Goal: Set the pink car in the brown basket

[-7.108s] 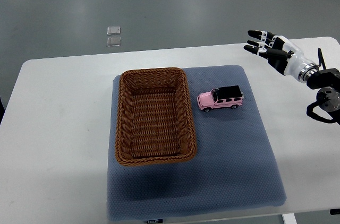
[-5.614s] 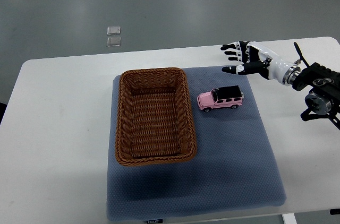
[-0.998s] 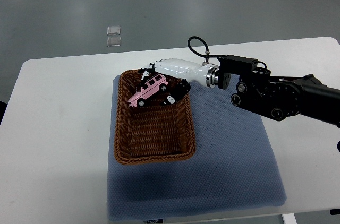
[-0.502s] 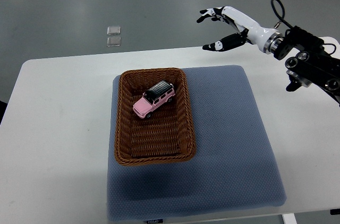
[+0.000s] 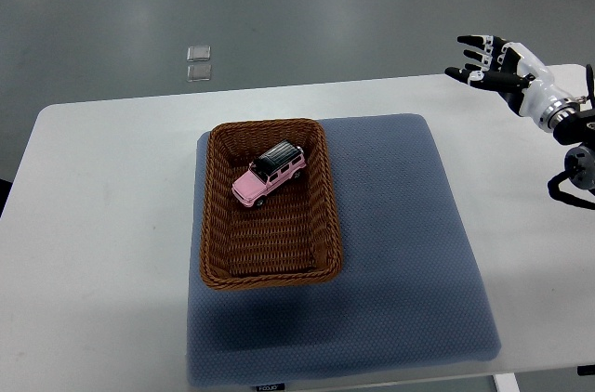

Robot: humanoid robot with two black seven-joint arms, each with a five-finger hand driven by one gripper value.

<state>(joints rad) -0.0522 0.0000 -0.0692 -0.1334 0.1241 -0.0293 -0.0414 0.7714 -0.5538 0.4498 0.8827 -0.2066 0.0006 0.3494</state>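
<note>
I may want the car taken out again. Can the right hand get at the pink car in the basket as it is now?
Probably yes. The pink car lies uncovered in the open-topped basket, with nothing over it. The right hand is open, empty, and off at the table's far right corner.

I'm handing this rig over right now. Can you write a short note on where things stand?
Right robot hand: open, empty, raised at the table's far right corner, clear of the work. Left arm: not in view.
Car: lying inside the basket, in its far half, angled, on its wheels.
Basket sits on the blue mat.
Done: car is in the basket and released.
Left: nothing visible.
</note>
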